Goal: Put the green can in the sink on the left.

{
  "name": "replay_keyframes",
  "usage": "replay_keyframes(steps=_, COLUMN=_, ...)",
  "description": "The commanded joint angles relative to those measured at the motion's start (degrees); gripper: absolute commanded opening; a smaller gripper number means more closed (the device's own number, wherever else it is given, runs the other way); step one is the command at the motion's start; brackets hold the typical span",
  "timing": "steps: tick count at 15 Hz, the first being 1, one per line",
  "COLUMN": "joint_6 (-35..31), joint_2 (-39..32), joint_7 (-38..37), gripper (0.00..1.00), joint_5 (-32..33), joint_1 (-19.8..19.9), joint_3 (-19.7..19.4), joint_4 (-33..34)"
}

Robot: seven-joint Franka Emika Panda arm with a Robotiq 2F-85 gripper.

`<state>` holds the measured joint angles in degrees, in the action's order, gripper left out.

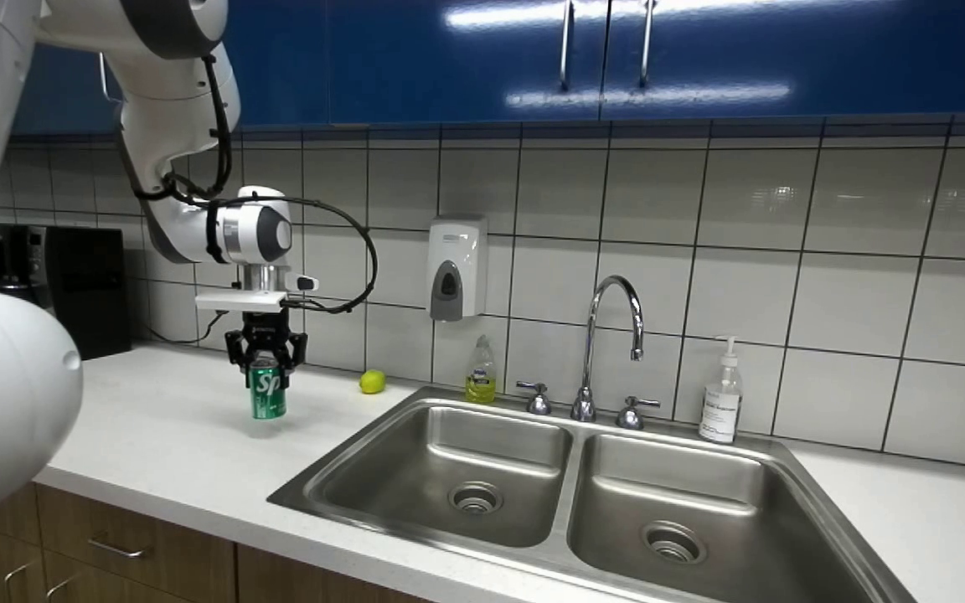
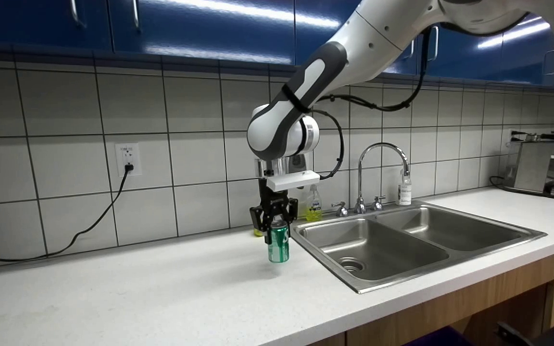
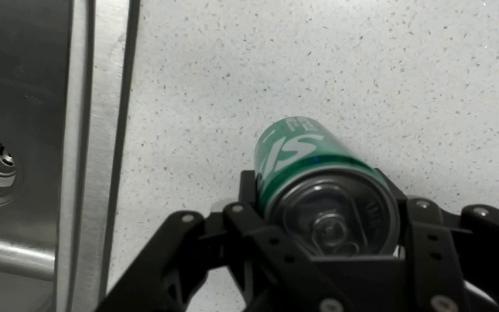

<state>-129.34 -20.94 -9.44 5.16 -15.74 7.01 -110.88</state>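
Your white robot arm (image 1: pixel 9 394) looms nearest in an exterior view. Over the speckled white countertop (image 2: pixel 161 283), beside the two-basin steel sink (image 1: pixel 567 502), your black two-fingered gripper (image 1: pixel 267 374) clasps the upright green metal can (image 1: pixel 268 402); only the wrist view reveals its grey pull tab (image 3: pixel 331 229).

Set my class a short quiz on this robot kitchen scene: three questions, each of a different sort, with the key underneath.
1. Multiple choice: what is the claw holding?
A) the pump bottle
B) the green can
C) the yellow-green fruit
2. True or false: the green can is resting on the bottom of the left basin.
3. Fill the gap: at the back of the sink, the tall, curved (blank) stands between two tap handles.

Key:
1. B.
2. False; the claw holds it over the countertop.
3. Faucet.
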Motion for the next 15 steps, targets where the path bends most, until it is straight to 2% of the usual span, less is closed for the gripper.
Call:
replay_keyframes(steps=1, joint_6=0.8, joint_2=4.2, joint_7=-2.0, gripper=0.38, joint_5=-0.7, joint_1=1.6, joint_3=-0.6, joint_4=-3.9)
replay_keyframes(steps=15, joint_6=-2.9, joint_2=12.5, joint_7=-2.8, gripper=0.38, joint_5=-4.7, joint_1=10.3, joint_3=-6.1, joint_4=-15.6)
